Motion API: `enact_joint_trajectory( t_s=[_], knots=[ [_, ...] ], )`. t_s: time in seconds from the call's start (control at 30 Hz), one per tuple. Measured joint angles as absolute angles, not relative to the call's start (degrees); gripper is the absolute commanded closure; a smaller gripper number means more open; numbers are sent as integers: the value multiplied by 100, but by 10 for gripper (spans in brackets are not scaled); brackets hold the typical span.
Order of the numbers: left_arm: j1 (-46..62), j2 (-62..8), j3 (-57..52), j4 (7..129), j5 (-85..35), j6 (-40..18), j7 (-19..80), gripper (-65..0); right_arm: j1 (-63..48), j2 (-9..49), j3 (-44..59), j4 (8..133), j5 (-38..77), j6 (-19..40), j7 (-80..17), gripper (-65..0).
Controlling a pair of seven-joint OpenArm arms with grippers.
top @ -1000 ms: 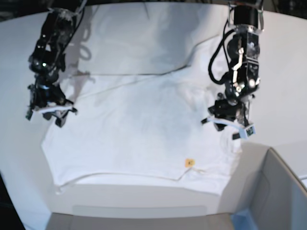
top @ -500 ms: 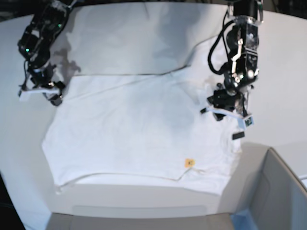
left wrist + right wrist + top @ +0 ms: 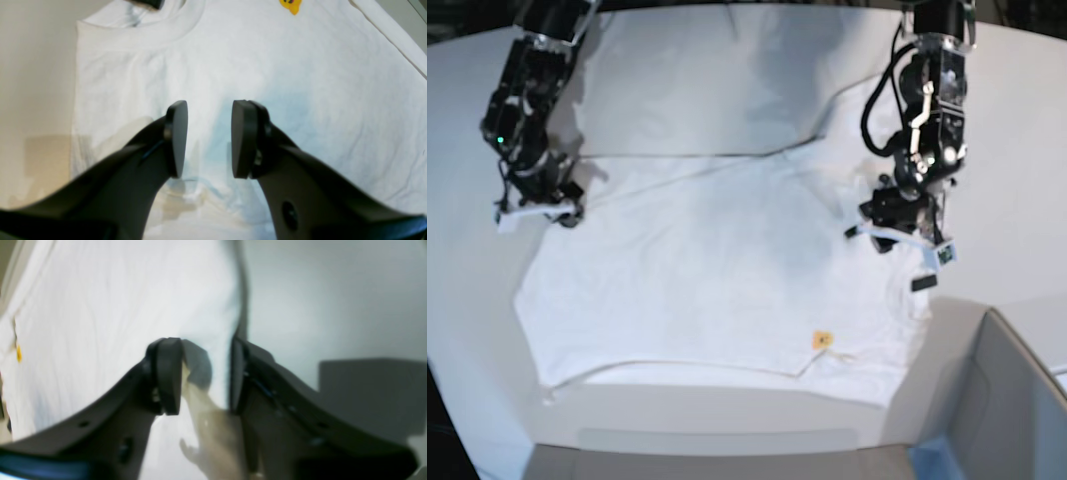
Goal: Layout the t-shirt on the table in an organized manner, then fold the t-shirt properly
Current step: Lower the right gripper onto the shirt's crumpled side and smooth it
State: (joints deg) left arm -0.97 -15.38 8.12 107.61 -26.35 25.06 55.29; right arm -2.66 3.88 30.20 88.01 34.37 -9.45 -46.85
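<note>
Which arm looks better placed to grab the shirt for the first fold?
Probably the right gripper: its jaws straddle the t-shirt edge. The left gripper hovers open above flat cloth, away from any edge.

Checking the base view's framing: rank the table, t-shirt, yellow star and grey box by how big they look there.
1. table
2. t-shirt
3. grey box, cut off by the frame, true size unclear
4. yellow star

My right wrist view: dark fingers point(image 3: 168, 380) parted, straddling the t-shirt point(image 3: 110, 323) edge; white cloth lies left, bare table point(image 3: 327, 306) right; a small yellow mark point(image 3: 18, 353) shows far left
</note>
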Motion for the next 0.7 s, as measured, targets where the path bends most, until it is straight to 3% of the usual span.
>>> enact_joint_trajectory(
  t_s=[0.07, 0.13, 0.37, 0.5, 0.7],
  knots=[
    [-97, -1538, 812, 10761, -2635, 2504, 5529, -229, -211, 353, 2941, 8777, 3435, -985, -4744, -51],
    [-95, -1540, 812, 10761, -2635, 2508, 5529, -229, -156, 353, 2941, 8731, 3439, -987, -4748, 0],
    [-102, -1540, 812, 10761, -2635, 2508, 5531, -229, -526, 517, 2945, 9395, 3389, -978, -4781, 0],
    [-99, -1535, 814, 10761, -2637, 2506, 5533, -229, -523, 543, 2867, 10009, 2714, -1007, -4790, 0],
    [-99, -1538, 827, 10761, -2620, 2499, 5531, -229, 360, 569, 1267, 10062, 950, -941, -4840, 0]
  ],
)
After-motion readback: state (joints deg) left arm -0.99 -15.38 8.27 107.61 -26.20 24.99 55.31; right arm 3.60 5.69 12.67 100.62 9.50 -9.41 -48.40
